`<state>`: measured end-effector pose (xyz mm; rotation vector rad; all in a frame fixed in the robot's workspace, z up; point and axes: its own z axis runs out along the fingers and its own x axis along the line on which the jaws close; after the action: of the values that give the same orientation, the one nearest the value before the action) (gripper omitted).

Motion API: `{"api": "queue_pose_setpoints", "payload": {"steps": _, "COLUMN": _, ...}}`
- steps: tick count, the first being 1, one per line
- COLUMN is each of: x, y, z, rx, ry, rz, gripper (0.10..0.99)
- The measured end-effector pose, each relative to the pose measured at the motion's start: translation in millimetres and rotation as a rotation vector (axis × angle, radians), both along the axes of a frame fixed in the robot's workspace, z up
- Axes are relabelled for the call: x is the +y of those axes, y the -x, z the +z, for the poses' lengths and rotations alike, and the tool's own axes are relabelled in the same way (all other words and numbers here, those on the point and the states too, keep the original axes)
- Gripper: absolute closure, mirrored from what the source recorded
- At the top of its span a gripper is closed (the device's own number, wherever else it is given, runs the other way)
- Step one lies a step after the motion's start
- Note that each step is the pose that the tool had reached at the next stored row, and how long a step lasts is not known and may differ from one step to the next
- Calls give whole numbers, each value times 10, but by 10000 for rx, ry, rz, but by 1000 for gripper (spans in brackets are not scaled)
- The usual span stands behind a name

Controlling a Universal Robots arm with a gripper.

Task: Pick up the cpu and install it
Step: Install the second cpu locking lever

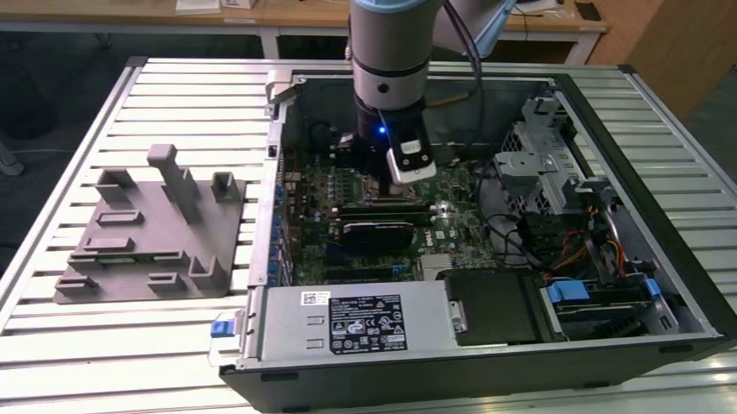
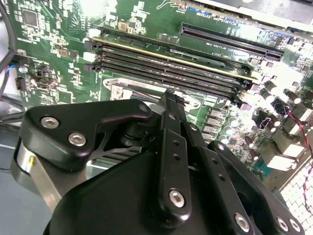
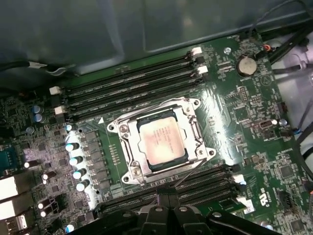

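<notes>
The cpu (image 3: pixel 161 141), a small square chip with a pale silver top, lies flat inside the metal socket frame (image 3: pixel 128 157) on the green motherboard (image 3: pixel 254 122) in the first wrist view. My gripper (image 3: pixel 164 201) hovers just off the socket's edge, above the board, fingers together and holding nothing. In the second wrist view the gripper (image 2: pixel 168 98) points down at the socket area beside the long memory slots (image 2: pixel 176 66). In the exterior view the arm (image 1: pixel 389 78) reaches down into the open computer case (image 1: pixel 484 371), with a white boxy attachment (image 1: pixel 412 162) on its wrist.
A grey fixture (image 1: pixel 150 228) sits on the slatted table at the exterior view's left. Inside the case are a black finned module (image 1: pixel 374 233), a power supply (image 1: pixel 351 321), drive bays (image 1: pixel 541 177) and loose cables (image 1: pixel 588 250) at the exterior view's right.
</notes>
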<state>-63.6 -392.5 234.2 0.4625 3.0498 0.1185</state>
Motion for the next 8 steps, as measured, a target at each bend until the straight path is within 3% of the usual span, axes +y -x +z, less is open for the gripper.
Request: {"api": "queue_pose_setpoints", "payload": {"steps": 8, "x": -21, "y": 20, "z": -41, "rx": 0, "ry": -47, "rz": 198, "gripper": 980}}
